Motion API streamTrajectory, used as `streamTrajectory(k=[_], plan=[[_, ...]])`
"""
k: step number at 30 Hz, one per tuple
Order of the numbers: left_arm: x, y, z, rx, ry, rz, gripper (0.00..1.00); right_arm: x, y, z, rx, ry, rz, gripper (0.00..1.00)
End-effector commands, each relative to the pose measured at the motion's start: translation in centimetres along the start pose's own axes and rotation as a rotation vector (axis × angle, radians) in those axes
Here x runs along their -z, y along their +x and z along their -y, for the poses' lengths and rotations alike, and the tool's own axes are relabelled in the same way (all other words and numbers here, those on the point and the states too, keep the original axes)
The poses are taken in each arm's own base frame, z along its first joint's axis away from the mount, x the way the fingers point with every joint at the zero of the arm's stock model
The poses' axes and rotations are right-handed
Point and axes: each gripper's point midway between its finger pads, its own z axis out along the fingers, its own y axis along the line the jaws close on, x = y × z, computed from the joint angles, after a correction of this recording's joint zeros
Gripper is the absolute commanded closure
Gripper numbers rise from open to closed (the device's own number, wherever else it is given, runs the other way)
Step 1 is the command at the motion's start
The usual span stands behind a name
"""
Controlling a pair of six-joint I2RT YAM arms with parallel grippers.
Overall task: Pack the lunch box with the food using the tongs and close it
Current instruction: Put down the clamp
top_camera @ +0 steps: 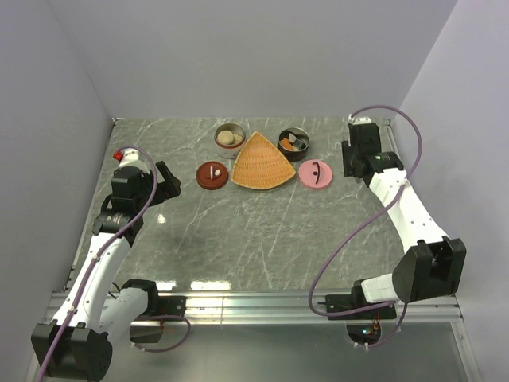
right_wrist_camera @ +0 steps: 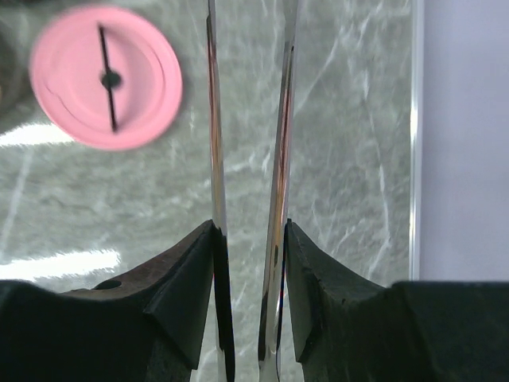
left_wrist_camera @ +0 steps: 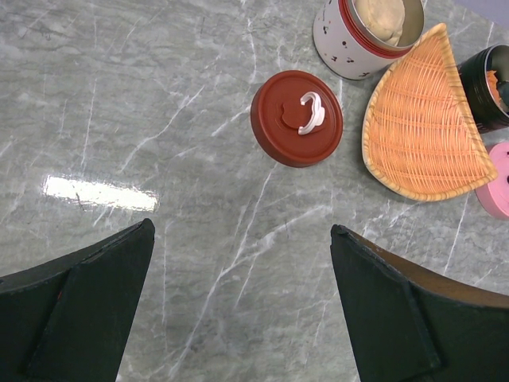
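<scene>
The lunch box stands as two open round tins at the back of the table. A white tin (top_camera: 229, 138) (left_wrist_camera: 367, 36) holds pale beige lumps of food (left_wrist_camera: 382, 16), and a black tin (top_camera: 293, 142) (left_wrist_camera: 491, 83) holds orange pieces (top_camera: 292, 143). My right gripper (top_camera: 350, 157) (right_wrist_camera: 249, 239) is shut on the silver tongs (right_wrist_camera: 215, 119), whose two thin arms run forward between its fingers, to the right of the pink lid (top_camera: 315, 174) (right_wrist_camera: 106, 77). My left gripper (top_camera: 163, 187) (left_wrist_camera: 241, 239) hangs open and holds nothing, to the left of the red-brown lid (top_camera: 212, 175) (left_wrist_camera: 297, 118).
An orange woven fan-shaped tray (top_camera: 261, 163) (left_wrist_camera: 425, 131) lies between the two tins and the two lids. Grey walls close in the table on the left, back and right; the right wall (right_wrist_camera: 465, 135) is close beside the tongs.
</scene>
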Motion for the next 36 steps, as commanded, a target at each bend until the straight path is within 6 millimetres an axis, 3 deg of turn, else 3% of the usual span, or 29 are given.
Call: streamTrajectory(k=[1,8,16,27,28,36], plan=[[-0.1,-0.7,0.7,0.005,0.031,0.031,0.01,0.0,0.0,0.5,-0.011,-0.014,0.06,0.54],[-0.1,-0.7,0.6,0.001,0.03,0.03,0.01,-1.9,5.4,0.0,-0.001,-0.026,-0.032,0.54],[-0.3,-0.7,0.7,0.0,0.031,0.031,0.01,-3.3,7.9,-0.5,0.0,-0.037,-0.076,0.49],[-0.1,-0.7,0.6,-0.007,0.026,0.03,0.01,-9.0,8.1,-1.3,0.012,-0.033,-0.258,0.49],[-0.1,-0.6,0.6,-0.007,0.025,0.027,0.01,-9.3,7.3,-0.9,0.004,-0.026,-0.251,0.49],[-0.3,-0.8,0.3,-0.016,0.009,0.021,0.01,-12.9,6.7,0.1,-0.025,-0.006,-0.312,0.49]])
